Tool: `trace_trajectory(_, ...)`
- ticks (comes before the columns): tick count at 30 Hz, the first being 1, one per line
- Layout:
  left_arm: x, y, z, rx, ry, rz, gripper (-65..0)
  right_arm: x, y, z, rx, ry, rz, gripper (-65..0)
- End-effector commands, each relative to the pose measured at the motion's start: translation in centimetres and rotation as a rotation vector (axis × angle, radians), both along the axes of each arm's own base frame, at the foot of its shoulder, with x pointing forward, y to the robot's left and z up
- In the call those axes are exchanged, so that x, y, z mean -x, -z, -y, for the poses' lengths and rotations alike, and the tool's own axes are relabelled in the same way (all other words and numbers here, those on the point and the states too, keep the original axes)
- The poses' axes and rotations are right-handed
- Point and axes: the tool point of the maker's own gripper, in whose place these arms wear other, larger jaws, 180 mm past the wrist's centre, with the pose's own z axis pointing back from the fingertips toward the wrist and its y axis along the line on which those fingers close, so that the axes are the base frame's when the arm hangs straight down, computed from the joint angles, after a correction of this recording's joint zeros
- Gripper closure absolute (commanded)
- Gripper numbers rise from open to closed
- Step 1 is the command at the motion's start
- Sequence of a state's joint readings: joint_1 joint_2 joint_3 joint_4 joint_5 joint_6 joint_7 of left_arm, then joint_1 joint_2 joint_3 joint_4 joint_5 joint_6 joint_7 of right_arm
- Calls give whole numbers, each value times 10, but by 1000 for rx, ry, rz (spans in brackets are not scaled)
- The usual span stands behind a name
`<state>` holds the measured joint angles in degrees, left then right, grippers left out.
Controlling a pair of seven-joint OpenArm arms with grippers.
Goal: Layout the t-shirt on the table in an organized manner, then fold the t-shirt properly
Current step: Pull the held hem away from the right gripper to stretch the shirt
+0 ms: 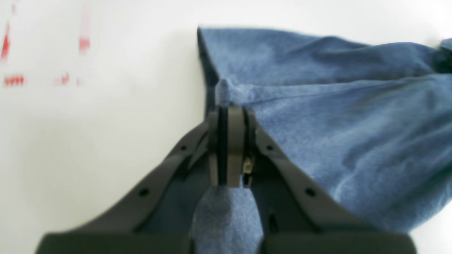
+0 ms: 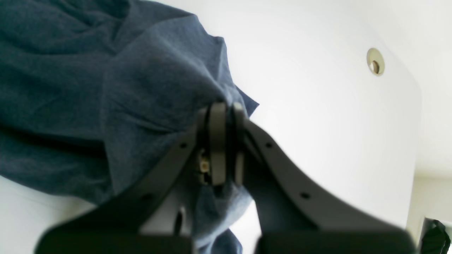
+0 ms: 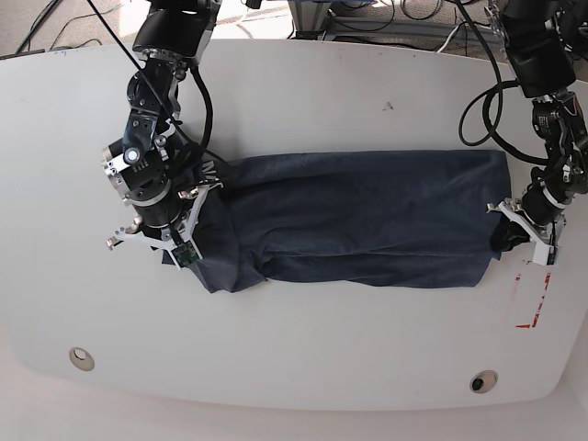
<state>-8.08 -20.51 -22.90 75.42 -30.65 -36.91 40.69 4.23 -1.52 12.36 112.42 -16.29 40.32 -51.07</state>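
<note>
You're at the spread-out stage: the t-shirt [image 3: 358, 216] lies across the middle of the bench [image 3: 303, 358] as a long bunched band, and each arm has an end of it. To do this step well, I'd say draw the two ends apart evenly and keep the cloth low, so the rumples slide flat and don't drag into new folds. Watch that neither pinch takes in more than one edge, or the layers will come up together.

Left jaws [image 1: 231, 104] now: pressed right together, with a small nub of blue cloth poking out just past the tips and more of it bulging behind them, so they hold the t-shirt's edge. The rest of the cloth fans off to one side of those jaws, and on the other side is bare bench with the red marks [image 1: 14, 79] well off.

Right jaws [image 2: 226, 106]: also squeezed tight on a fold of the shirt, cloth gathered ahead of the tips and hanging below them. The bulk of the garment sits heaped to one side, white bench and a round grommet hole [image 2: 375, 61] well clear on the other.

In the base view both grips sit at opposite ends, with the middle still creased and doubled over.
</note>
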Motion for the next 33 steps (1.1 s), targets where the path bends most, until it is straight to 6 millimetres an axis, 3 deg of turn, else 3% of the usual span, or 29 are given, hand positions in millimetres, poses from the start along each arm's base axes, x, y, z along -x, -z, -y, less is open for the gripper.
trace_trajectory(1,-7,-30,-3,-31,11,87,0,-8,-20,-2,-10,-5,69,0)
trace_trajectory(7,0,-46,5,-88,45,114,0,-8,-23,-2,-8,-5,76,0)
trace_trajectory(11,3,-57,-4,-115,24,127,0,-8,-23,-2,-8,-5,78,0)
trace_trajectory(23,4,-66,-10,-136,14,137,0,-8,-23,-2,-7,-4,76,0)
trace_trajectory(28,11,-75,-21,-191,0,114,-1,-7,-22,-2,-7,-4,75,0)
trace_trajectory(33,15,-83,-28,-217,-16,114,-82,-4,-17,-2,-7,-4,61,0)
